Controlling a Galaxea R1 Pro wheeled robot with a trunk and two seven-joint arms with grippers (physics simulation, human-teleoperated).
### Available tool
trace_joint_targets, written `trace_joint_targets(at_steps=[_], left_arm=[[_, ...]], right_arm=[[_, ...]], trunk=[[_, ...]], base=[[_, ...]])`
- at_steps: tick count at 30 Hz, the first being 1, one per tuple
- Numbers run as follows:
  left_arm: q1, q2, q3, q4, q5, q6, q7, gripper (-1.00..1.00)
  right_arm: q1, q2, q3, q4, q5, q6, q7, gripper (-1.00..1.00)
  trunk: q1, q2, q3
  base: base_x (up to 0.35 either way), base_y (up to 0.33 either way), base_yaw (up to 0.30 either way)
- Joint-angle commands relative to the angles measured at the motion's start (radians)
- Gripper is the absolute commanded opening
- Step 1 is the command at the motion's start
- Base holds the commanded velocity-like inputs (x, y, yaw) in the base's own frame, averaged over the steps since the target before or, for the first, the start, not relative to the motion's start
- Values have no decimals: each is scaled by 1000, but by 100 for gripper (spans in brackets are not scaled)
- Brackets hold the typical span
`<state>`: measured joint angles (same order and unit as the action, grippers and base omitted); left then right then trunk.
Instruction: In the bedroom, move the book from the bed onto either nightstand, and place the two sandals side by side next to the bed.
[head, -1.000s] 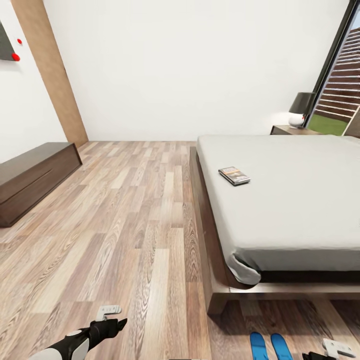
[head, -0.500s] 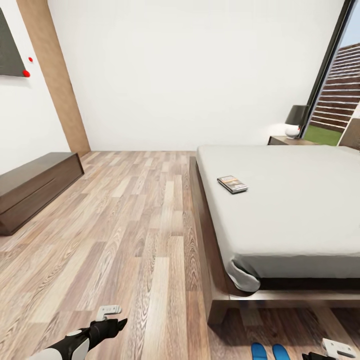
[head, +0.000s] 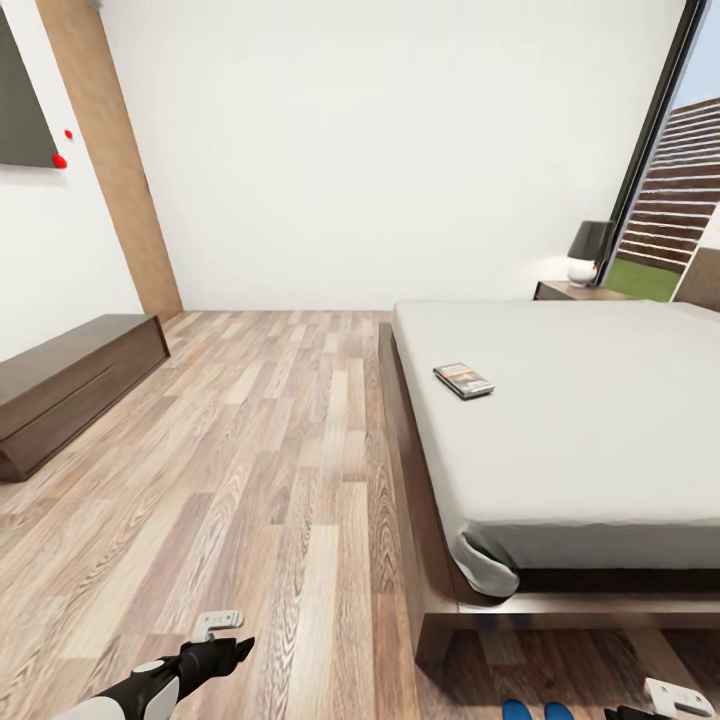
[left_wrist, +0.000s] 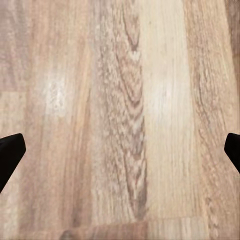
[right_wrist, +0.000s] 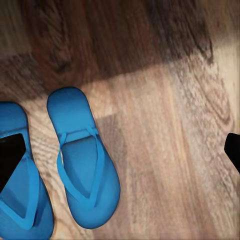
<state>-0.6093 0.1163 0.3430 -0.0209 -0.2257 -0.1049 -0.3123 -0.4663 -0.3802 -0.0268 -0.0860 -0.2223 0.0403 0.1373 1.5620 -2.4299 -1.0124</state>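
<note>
Two sandals (head: 530, 710) cut off at frame edge; both grippers' fingers (left_wrist: 10, 155) spread, empty.

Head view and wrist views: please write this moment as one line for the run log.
book: flat on bed | sandals: side by side on floor | left pincer: open, empty | right pincer: open, empty

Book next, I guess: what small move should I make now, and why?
Probably roll the base forward along the bed toward the book. The sandals already lie side by side on the floor by the bed's foot, while the book rests on the mattress, seemingly beyond reach of both grippers: left gripper, right gripper, both open and empty.
</note>
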Motion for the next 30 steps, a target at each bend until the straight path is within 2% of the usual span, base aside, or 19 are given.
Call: trace_joint_targets(at_steps=[1, 11, 13, 15, 16, 17, 18, 19, 20, 21, 24, 30], left_arm=[[0, 0, 8, 1, -11, -4, -2, 100], [1, 0, 8, 1, -11, -4, -2, 100], [2, -2, 8, 1, -10, -5, -2, 100], [4, -4, 9, 1, -8, -10, -2, 100], [10, -5, 9, 2, -7, -13, -2, 100], [28, -6, 10, 2, -5, -16, -2, 100], [42, -7, 10, 2, -5, -17, -2, 100], [50, -7, 10, 2, -5, -17, -2, 100], [67, -7, 10, 2, -5, -18, -2, 100], [109, -8, 9, 1, -5, -19, -2, 100], [138, -15, 10, 1, -6, -19, -2, 100], [179, -19, 10, 0, -9, -22, 1, 100]], right_arm=[[0, 0, -2, -1, -6, 4, 4, 100], [0, 1, -1, 0, -5, 4, 4, 100], [0, 12, -1, 0, -5, 5, 4, 100], [0, 39, -1, 1, -5, 5, 4, 100], [0, 66, -1, 1, -5, 5, 4, 100], [0, 131, -2, 2, -5, 5, 3, 100], [0, 165, -2, 4, -4, 6, 3, 100], [0, 181, -2, 6, -4, 6, 3, 100], [0, 211, -3, 15, -4, 6, 2, 100], [0, 261, -3, 60, -5, 6, 2, 100], [0, 279, -2, 101, -5, 5, 2, 100], [2, 287, -4, 123, -7, 4, 3, 100]], trunk=[[-4, 7, 2], [-42, 77, 34], [-50, 91, 40], [-58, 105, 46], [-62, 112, 49], [-65, 119, 52], [-69, 126, 56], [-73, 133, 59], [-77, 140, 62], [-81, 147, 65], [-92, 168, 74], [-115, 210, 93]], base=[[0, 0, 0], [0, 0, 0], [0, 0, 0], [0, 0, 0], [0, 0, 0], [0, 0, 0], [0, 0, 0], [0, 0, 0], [0, 0, 0], [0, 0, 0], [0, 0, 0], [0, 0, 0]])
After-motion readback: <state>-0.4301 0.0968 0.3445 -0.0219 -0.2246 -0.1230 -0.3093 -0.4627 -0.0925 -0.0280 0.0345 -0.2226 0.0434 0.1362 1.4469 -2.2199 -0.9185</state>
